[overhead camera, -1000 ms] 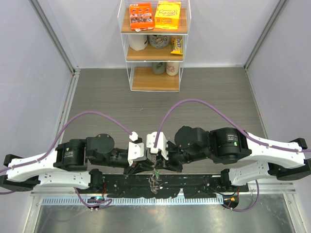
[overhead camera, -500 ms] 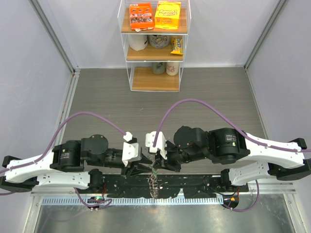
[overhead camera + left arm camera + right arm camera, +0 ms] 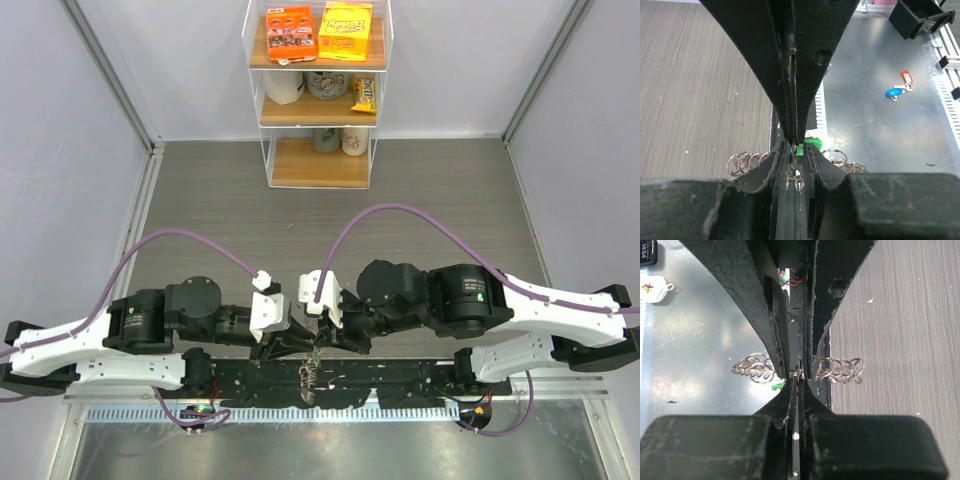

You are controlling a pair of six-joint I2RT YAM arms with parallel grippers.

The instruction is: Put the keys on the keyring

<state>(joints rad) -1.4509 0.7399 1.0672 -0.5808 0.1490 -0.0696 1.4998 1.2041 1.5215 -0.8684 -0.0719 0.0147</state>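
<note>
**Top external: two grippers meet tip to tip above the base rail**

The left arm (image 3: 100, 345) lies along the near edge and reaches toward the middle. The left gripper (image 3: 793, 161) has its jaws at a narrow gap, with a thin loop of the keyring (image 3: 310, 376) standing edge-on between them. Whether the pads press on that loop cannot be told.

The keyring, a bunch of silvery loops, hangs just below the meeting fingertips, in front of the black base rail (image 3: 400, 378). In both wrist views its loops fan out to either side of the fingers. The green-headed key (image 3: 809, 144) sits close against the bunch, just beside the pinched loop.

The right gripper (image 3: 798, 382) comes in from the opposite side, its jaws pinched tight on that same thin loop. Farther right in the left wrist view, a blue tag (image 3: 893, 92) and a red tag (image 3: 906, 77) lie on the metal sheet (image 3: 880, 130), well apart from the grippers.
</note>
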